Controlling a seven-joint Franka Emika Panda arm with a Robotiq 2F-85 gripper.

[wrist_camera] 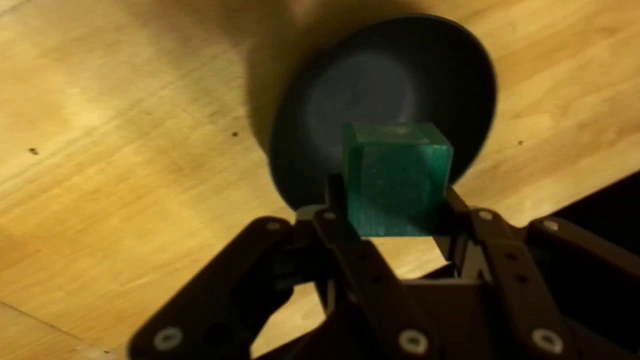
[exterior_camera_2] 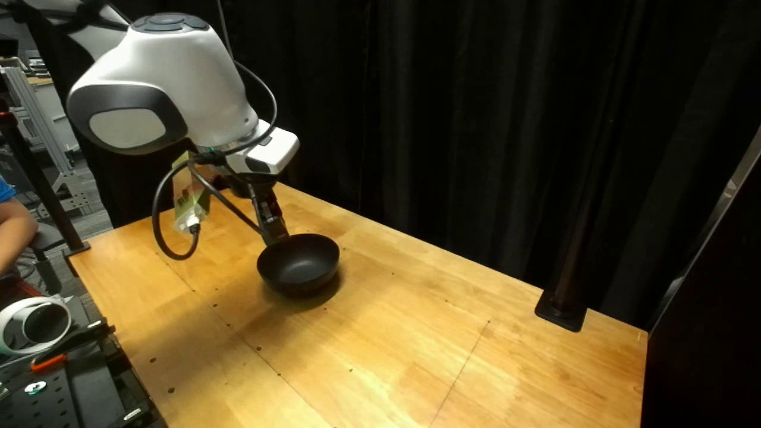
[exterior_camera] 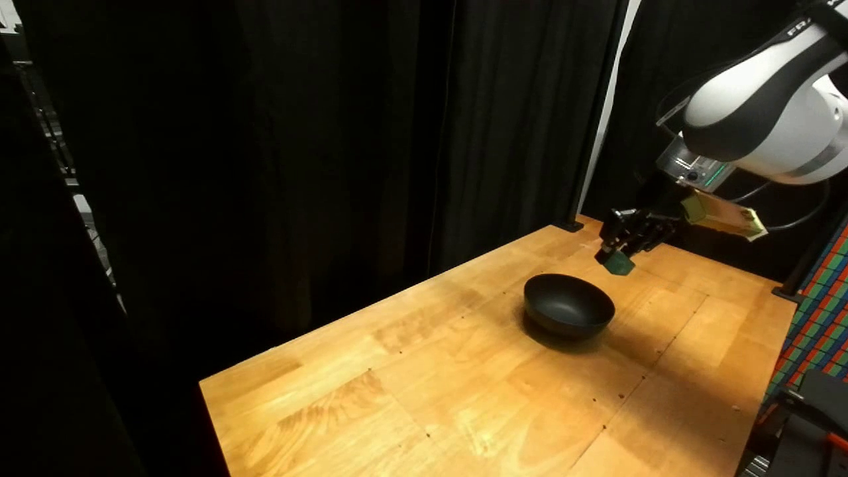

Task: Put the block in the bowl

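The block [exterior_camera: 619,264] is a small green cube, held above the table in my gripper [exterior_camera: 616,255]. In the wrist view the block [wrist_camera: 400,187] sits between the two fingers of the gripper [wrist_camera: 395,197], which touch its sides. The round black bowl [exterior_camera: 568,308] stands upright on the table with its inside bare. In the wrist view the block overlaps the near part of the bowl [wrist_camera: 360,95]. In an exterior view the gripper [exterior_camera_2: 275,230] is behind the rim of the bowl [exterior_camera_2: 302,264], and the block is hidden there. The gripper is beside the bowl, on the arm's side.
The bowl stands on a wooden table [exterior_camera: 450,391]. Black curtains [exterior_camera: 331,165] hang behind the table. A black post base [exterior_camera_2: 560,309] stands at the table edge. A cart with tools [exterior_camera_2: 77,374] is beside the table, and a person's arm [exterior_camera_2: 15,229] shows at the edge.
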